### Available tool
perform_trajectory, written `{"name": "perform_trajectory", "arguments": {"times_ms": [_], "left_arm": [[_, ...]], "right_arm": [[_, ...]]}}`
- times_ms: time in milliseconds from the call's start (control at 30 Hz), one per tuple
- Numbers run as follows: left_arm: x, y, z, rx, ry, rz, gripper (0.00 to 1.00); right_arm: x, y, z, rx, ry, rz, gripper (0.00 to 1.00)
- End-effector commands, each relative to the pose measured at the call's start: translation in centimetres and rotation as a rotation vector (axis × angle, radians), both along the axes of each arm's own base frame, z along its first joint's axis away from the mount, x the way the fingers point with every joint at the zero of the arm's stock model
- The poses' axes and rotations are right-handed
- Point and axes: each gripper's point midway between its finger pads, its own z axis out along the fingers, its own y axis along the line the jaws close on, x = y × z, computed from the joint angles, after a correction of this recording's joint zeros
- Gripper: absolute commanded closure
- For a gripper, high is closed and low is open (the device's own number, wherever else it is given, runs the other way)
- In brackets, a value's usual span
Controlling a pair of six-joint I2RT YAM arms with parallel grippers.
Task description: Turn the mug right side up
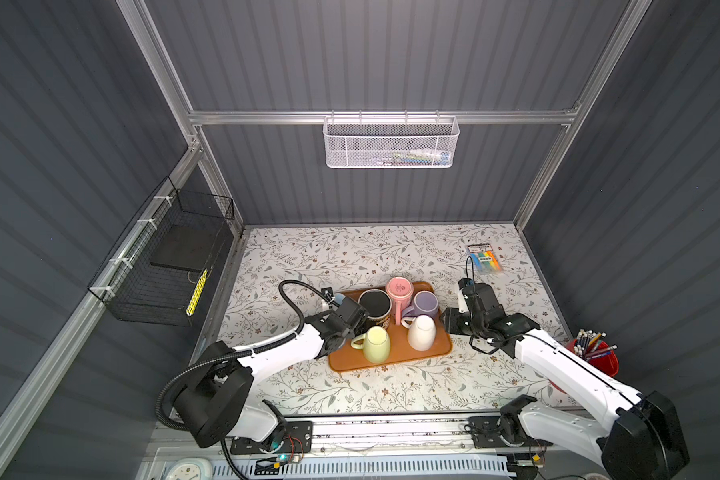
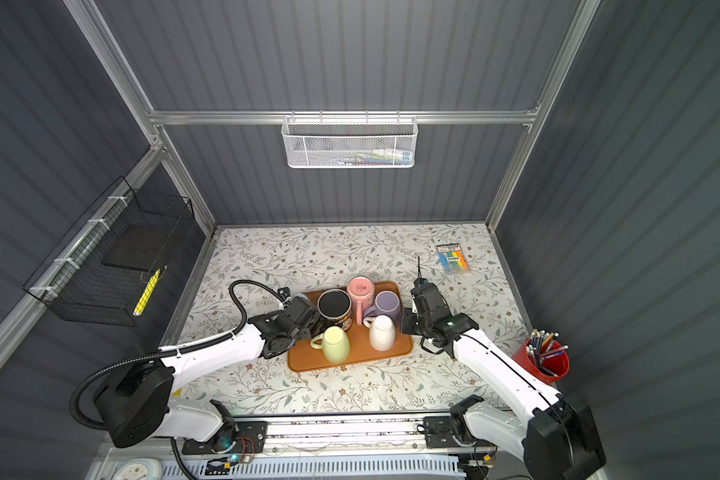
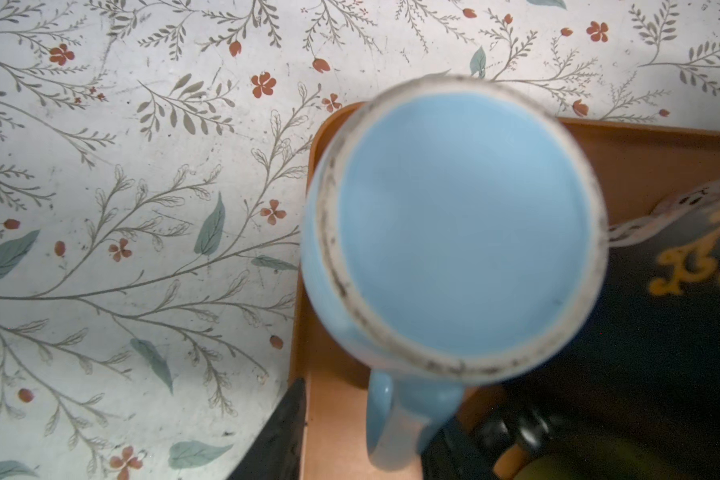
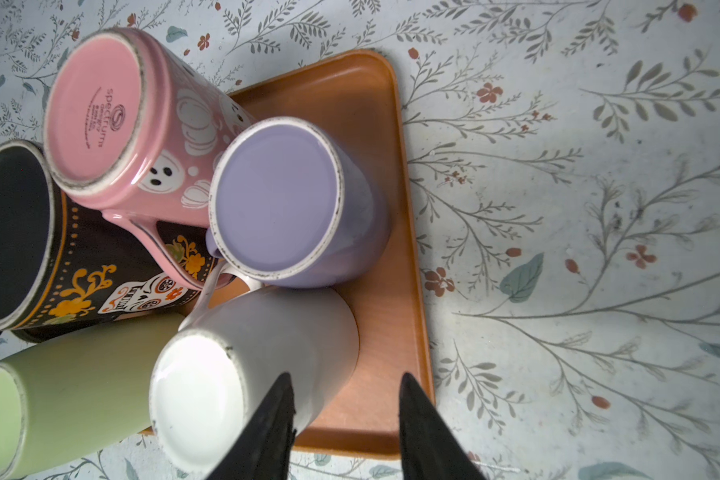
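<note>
**Blue mug** (image 3: 454, 216) — base up — stands at the far left corner of the tray (image 1: 400, 353), beside the black mug (image 1: 374, 305), handle toward the left gripper (image 1: 342, 306). One left finger (image 3: 283, 436) lies clear of the handle; the grip cannot be told. Right gripper (image 4: 345, 378), jaws apart and empty, hovers at the tray's right edge.

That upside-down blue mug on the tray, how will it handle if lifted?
Blue mug looks glazed ceramic: probably stiff, slick, breakable. Held by its handle alone, it may swing. Near the tray rim, nudges could tip it.
</note>
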Motion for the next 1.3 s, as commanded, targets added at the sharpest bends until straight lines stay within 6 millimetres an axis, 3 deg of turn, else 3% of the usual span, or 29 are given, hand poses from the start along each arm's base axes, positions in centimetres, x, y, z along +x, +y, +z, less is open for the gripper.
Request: {"name": "perform_trajectory", "arguments": {"times_ms": [0,500,867,1267], "left_arm": [[-0.6,1.2,0.2,0.028,0.006,0.006,0.57],[0.3,0.5,0.5,-0.023,0.130,-0.117,0.60],[1.5,-1.2,1.6,-0.002,0.181,-0.262,0.59],[1.8,-0.9,1.1,0.033,0.213,-0.273,0.61]], "right_arm": [[0.6,0.7,1.3,0.014,-0.034,0.016,0.57],[0.9,1.3,0.4,-0.007,-0.002,0.032,0.57],[1.6,1.9,0.2,-0.001,-0.015,0.048,0.56],[1.7,2.1,-0.1,0.002,-0.017,0.059,0.56]]}}
